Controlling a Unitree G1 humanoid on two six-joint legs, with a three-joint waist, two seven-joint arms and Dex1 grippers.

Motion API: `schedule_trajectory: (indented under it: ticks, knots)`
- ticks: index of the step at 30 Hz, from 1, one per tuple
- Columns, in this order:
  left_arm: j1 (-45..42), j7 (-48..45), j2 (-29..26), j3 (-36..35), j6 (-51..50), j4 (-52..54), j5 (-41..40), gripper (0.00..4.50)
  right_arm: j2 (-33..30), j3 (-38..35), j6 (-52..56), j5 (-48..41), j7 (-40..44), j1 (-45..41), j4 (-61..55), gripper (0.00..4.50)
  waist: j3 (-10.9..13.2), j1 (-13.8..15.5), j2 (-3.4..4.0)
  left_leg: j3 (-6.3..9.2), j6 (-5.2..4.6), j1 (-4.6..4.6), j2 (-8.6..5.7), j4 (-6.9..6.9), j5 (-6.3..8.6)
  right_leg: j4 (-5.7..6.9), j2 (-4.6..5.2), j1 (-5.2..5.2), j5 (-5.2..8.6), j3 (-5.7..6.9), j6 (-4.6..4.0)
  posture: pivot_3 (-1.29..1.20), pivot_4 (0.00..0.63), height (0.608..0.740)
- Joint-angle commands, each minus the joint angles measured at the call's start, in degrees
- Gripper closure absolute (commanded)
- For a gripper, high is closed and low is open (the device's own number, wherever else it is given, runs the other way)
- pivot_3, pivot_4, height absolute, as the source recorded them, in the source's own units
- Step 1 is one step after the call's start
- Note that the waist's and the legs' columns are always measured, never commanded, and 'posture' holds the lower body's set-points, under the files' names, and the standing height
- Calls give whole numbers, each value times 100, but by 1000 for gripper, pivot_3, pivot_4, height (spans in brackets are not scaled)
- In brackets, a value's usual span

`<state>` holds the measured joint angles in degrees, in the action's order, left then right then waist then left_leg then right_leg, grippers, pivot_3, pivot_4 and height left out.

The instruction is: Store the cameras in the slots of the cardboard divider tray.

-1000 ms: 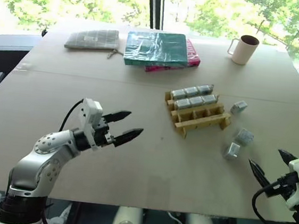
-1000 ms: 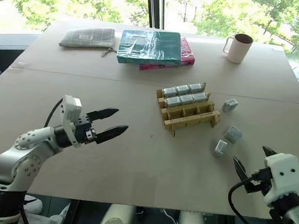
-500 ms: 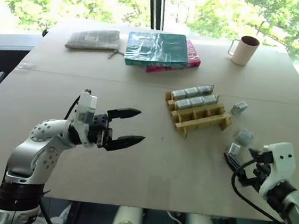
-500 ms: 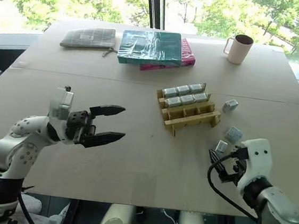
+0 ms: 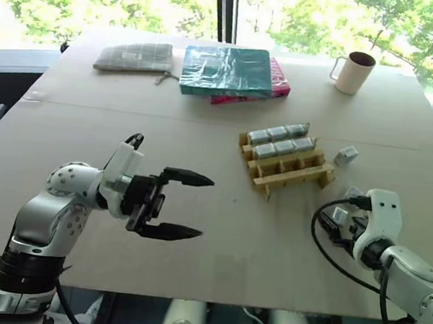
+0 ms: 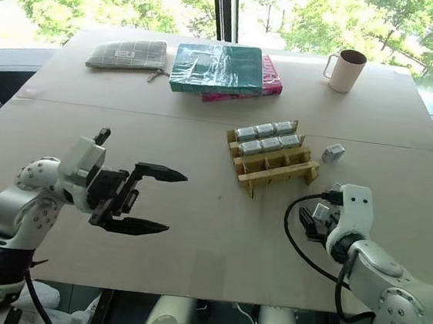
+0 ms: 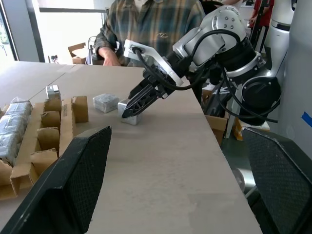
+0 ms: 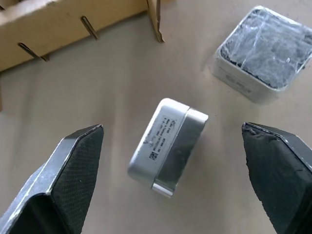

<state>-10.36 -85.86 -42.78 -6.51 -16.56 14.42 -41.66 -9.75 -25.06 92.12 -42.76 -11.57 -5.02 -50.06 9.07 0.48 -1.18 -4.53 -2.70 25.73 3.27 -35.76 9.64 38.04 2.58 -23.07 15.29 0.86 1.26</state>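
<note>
Though its label (image 8: 157, 139) shows print — unreadable — camera (image 8: 168, 146) lies between claw fingers (image 8: 73, 170).

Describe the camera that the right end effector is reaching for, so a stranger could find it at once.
Start at the cardboard divider tray. Nearer the robot lie two loose cameras; the camera between the right end effector fingers is smooth silver with a printed label, unlike its dark-topped, plastic-wrapped neighbour.

Six cameras (image 5: 281, 140) are counted in the slots of one cardboard divider tray (image 5: 292, 176), and three more (image 8: 168, 146) lie loose on the table (image 5: 217, 232). Two books (image 5: 226, 70), one mug (image 5: 355, 72) and one pouch (image 5: 134, 57) are also seen.
</note>
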Motion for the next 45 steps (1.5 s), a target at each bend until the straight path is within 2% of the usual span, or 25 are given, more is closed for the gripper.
schedule_trajectory:
  ticks: [1,6,9,10,12,14,16,18,20,25,27,34,45]
  knots:
    - [-28,-6,-47,-81,132,32,29,0,-105,77,38,162,-18,-78,24,1307,0,-9,0,1,0,0,0,0,0,0,0,0,0,0,0,0,150,740]
    - [7,79,-13,-91,165,78,59,0,-269,194,38,288,74,-126,79,3638,0,-37,0,2,0,0,1,0,0,0,-2,0,0,0,1,0,150,740]
    - [61,176,23,-110,171,103,72,0,-751,462,37,367,268,-165,-71,3664,0,-69,0,1,0,1,1,0,0,0,-2,0,0,-1,1,0,150,740]
    - [104,229,41,-114,174,107,81,0,-1353,863,-209,390,554,-171,-261,3664,1,-87,1,0,0,1,1,0,0,0,-1,0,0,-1,1,0,150,740]
    - [171,317,77,-127,183,94,91,0,-2350,1598,-1149,635,1193,-134,-511,3664,15,-122,24,-7,-5,1,-2,0,2,-1,4,-4,0,0,2,0,150,740]
    - [213,416,104,-149,173,53,87,0,-2872,2002,-2400,922,1969,-50,-468,3664,9,-132,14,-14,-8,0,1,1,5,-4,12,-9,2,-2,6,0,150,740]
    - [348,653,164,-255,55,-23,17,0,-3755,2805,-3959,1689,3140,-375,21,3664,12,-145,19,-6,-6,0,10,0,6,-5,-1,-9,7,-3,14,0,150,740]
    - [493,803,188,-335,46,-97,60,0,-4109,3372,-5098,2196,4004,-833,732,3664,13,-173,20,-22,-6,-4,9,3,5,-4,-25,-16,11,-12,22,0,150,740]
    - [607,953,207,-388,63,-138,118,0,-4113,3756,-5917,2516,4575,-1277,1429,3664,13,-192,15,-23,-6,-5,14,-1,5,-4,-28,-16,12,-12,23,0,150,740]
    - [1045,1448,312,-639,15,-67,88,0,-3328,4682,-7776,3345,5834,-2914,3626,3664,15,-169,11,-27,-6,2,16,-10,5,-2,-28,-18,-1,-12,6,0,150,740]
    - [1240,1572,333,-726,12,103,58,0,-3093,4933,-8432,3641,6248,-3306,4364,3664,15,-151,10,-30,-6,4,17,-10,5,1,-28,-21,-11,-14,21,0,150,740]
    - [1837,1949,391,-971,-21,691,-52,0,-2753,5095,-9614,4083,7129,-3705,5657,3664,16,-74,7,-31,-9,16,4,-11,6,-2,0,-21,-14,-5,24,0,150,740]
    - [2410,2332,408,-1206,-38,1247,-162,0,-2287,5171,-10665,4658,7527,-4153,7044,3664,13,-131,6,-31,-9,-6,6,-13,7,10,22,-11,-7,-4,6,0,150,740]
